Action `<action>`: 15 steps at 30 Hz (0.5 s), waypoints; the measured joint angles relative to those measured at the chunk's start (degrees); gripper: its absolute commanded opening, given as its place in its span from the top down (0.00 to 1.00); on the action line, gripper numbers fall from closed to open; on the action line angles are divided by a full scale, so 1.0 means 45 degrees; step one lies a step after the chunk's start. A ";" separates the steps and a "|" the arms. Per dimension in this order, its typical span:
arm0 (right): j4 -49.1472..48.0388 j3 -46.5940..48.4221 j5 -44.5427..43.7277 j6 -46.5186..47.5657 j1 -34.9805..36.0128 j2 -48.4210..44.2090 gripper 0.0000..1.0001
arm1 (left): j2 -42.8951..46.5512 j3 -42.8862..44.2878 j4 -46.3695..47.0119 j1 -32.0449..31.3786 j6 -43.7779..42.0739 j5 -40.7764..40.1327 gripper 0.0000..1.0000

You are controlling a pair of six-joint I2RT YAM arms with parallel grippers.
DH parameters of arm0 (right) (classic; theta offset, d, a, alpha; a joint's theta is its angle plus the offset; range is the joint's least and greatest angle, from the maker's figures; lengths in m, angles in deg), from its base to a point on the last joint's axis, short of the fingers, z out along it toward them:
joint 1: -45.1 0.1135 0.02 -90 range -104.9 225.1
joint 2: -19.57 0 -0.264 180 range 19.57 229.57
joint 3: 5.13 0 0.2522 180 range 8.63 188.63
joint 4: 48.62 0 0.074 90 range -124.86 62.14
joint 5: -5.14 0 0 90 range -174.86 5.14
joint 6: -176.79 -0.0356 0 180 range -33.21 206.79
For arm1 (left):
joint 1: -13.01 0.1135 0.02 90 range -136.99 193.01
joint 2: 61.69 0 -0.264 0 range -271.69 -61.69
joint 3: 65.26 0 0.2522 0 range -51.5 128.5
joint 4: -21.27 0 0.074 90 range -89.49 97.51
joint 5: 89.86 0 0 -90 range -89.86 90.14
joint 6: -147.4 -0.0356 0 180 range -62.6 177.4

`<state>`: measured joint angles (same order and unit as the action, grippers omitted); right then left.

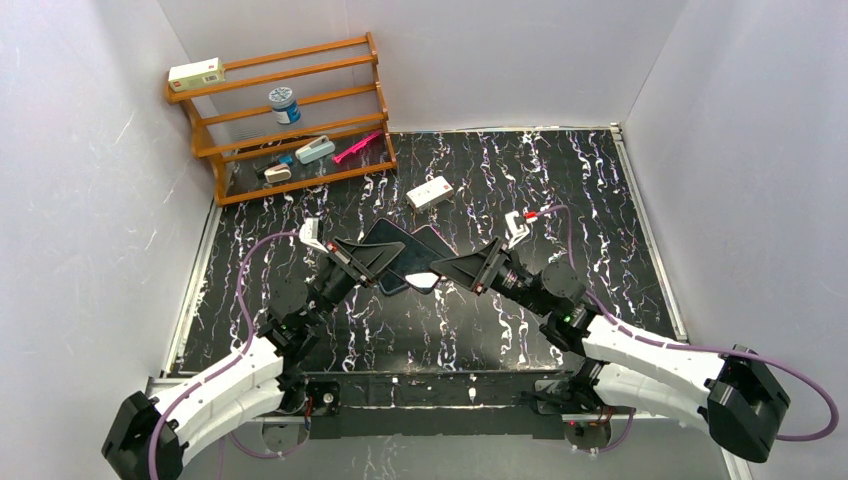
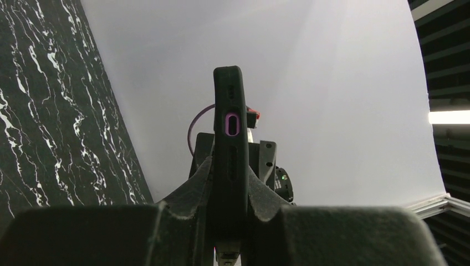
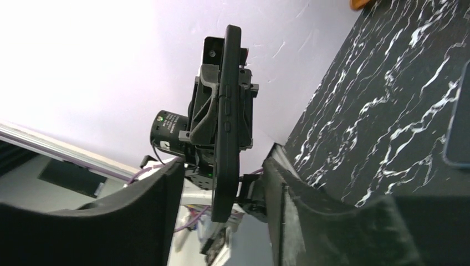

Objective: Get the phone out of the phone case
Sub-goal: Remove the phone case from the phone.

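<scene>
My left gripper [image 1: 400, 262] [image 2: 230, 188] is shut on a black phone case [image 1: 390, 247] [image 2: 230, 100] and holds it edge-on above the marbled table. The case's end has an oval cutout ringed in pink. My right gripper [image 1: 436, 272] [image 3: 224, 183] is open; its fingers stand on either side of the case's [image 3: 228, 83] opposite end, with a gap on both sides. A dark bluish slab [image 1: 438, 243] [image 3: 459, 122] lies flat on the table just beyond the grippers. I cannot tell what it is. The phone still sits inside the case.
A wooden rack [image 1: 290, 110] stands at the back left with a white box, a jar and small items on its shelves. A small white box [image 1: 431, 192] lies on the table behind the grippers. White walls close in on three sides.
</scene>
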<state>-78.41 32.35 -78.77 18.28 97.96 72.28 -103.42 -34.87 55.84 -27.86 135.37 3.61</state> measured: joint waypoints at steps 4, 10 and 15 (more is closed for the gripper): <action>-0.0641 -0.0253 0.0126 0.0243 -0.0053 0.0005 0.23 | 0.0073 -0.0015 -0.0053 -0.0034 0.0272 -0.0622 1.00; -0.1331 -0.0899 0.0792 0.0520 -0.0053 0.0189 0.34 | 0.0068 -0.0097 -0.0112 -0.0034 0.0777 -0.1549 1.00; -0.1588 -0.0899 0.1190 0.0840 -0.0053 0.0301 0.40 | 0.0058 -0.0204 -0.0160 -0.0034 0.1059 -0.1977 1.00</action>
<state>-85.56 28.31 -73.42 22.06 97.72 73.64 -103.16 -35.79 55.12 -28.01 140.14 -5.29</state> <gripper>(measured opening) 0.626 0.120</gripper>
